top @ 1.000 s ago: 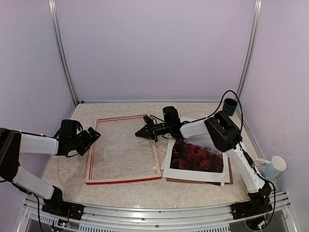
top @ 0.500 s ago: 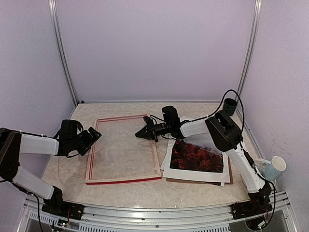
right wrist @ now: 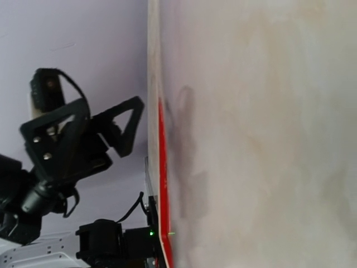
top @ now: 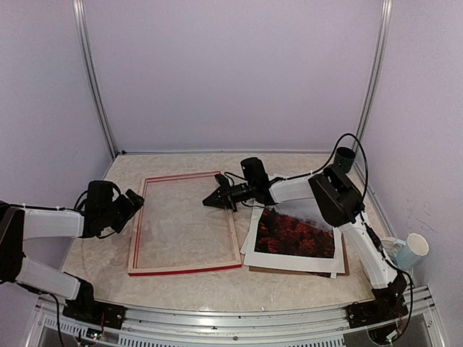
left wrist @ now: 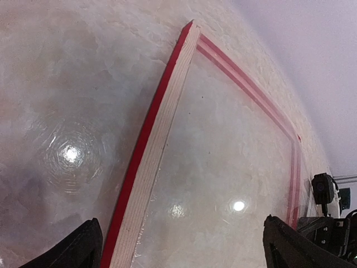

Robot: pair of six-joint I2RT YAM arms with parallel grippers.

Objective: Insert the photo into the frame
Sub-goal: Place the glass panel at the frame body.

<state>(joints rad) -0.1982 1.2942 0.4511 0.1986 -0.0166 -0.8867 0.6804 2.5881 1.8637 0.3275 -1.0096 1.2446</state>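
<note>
The red frame (top: pixel 185 269) lies flat at centre left of the table. In the left wrist view its red and pale wood left rail (left wrist: pixel 157 139) runs up the picture. The photo (top: pixel 296 235) of red trees lies face up to the right of the frame, on top of white sheets. My left gripper (top: pixel 132 201) is open and empty, just off the frame's left rail; its fingertips (left wrist: pixel 83 245) straddle that rail in the left wrist view. My right gripper (top: pixel 211 200) reaches low over the frame's right rail near its far corner. Its fingers do not show in the right wrist view.
A brown hardboard panel (top: pixel 344 266) and white sheets (top: pixel 249 242) lie under the photo. A white cup (top: pixel 414 250) sits at the right edge and a dark cup (top: pixel 345 158) at the back right. Walls close off the back and sides.
My left gripper has drawn back a little to the left, away from the frame's left rail. My right gripper has barely moved. The frame and photo have not moved.
</note>
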